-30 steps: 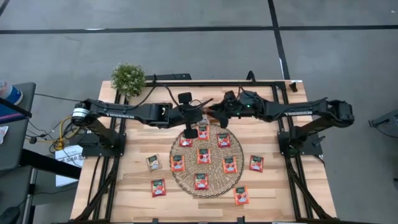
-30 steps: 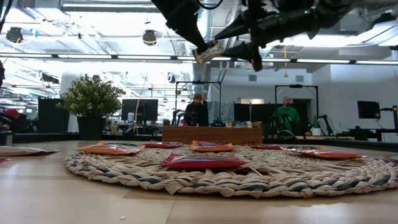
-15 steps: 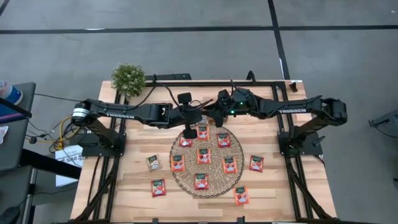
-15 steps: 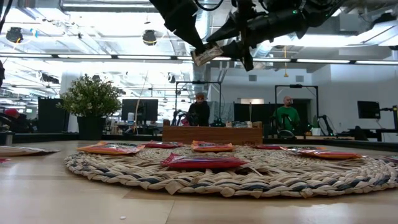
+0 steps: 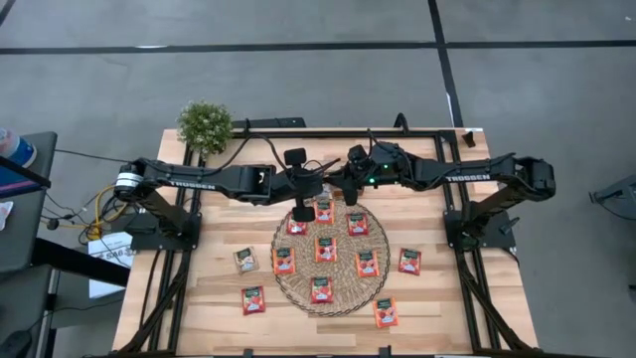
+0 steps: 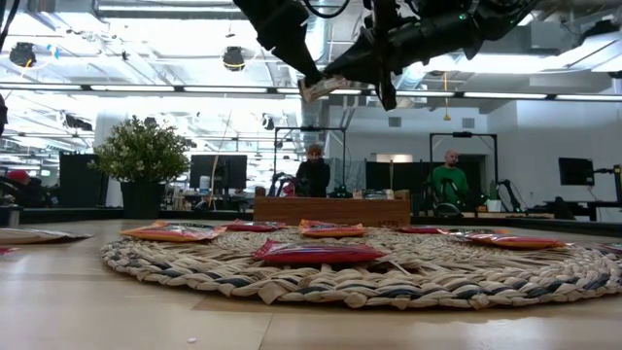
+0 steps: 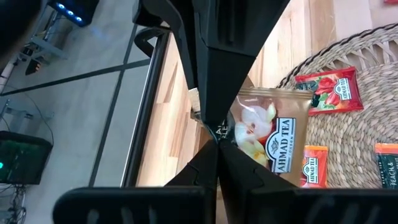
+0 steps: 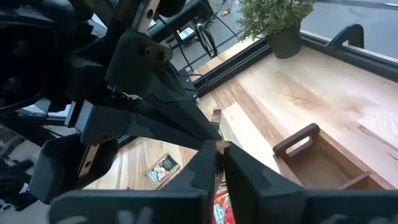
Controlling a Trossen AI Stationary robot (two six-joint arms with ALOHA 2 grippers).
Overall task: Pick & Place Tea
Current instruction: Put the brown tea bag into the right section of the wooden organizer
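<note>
A brownish tea sachet with a white flower print [image 7: 273, 134] hangs high above the far part of the round woven mat [image 5: 343, 275]. Both grippers meet on it there. My left gripper [image 5: 320, 189] comes from the table's left and is shut on it. From the right, my right gripper [image 5: 344, 189] is shut on it too. In the low view the sachet [image 6: 326, 86] shows as a thin tilted strip between the two sets of fingers. Several red-orange sachets [image 5: 325, 247] lie flat on the mat, and others [image 5: 409, 261] lie on the bare wood around it. My left gripper pinches the sachet's edge [image 7: 235, 138] between its two fingers, at the end toward the table's left [image 6: 309, 89]. The fingers slant down from the left. The sachet is lifted clear, a little tilted. My right gripper pinches the sachet's other end [image 6: 342, 78] between its two fingers, coming nearly level from the table's right. In its own wrist view the sachet shows only edge-on [image 8: 216, 116] above the fingertips. Which part of that end it has, the fingers hide.
A brown wooden compartment tray [image 8: 317, 155] stands on the far part of the table beyond the mat. A potted plant [image 5: 205, 124] stands at the far left corner. A pale sachet [image 5: 246, 260] lies left of the mat. People stand in the room behind [image 6: 313, 175].
My right gripper has gone a little toward the table's left, up to the sachet that my left gripper holds, and has shut on it. The sachet has stayed where it was in the air.
</note>
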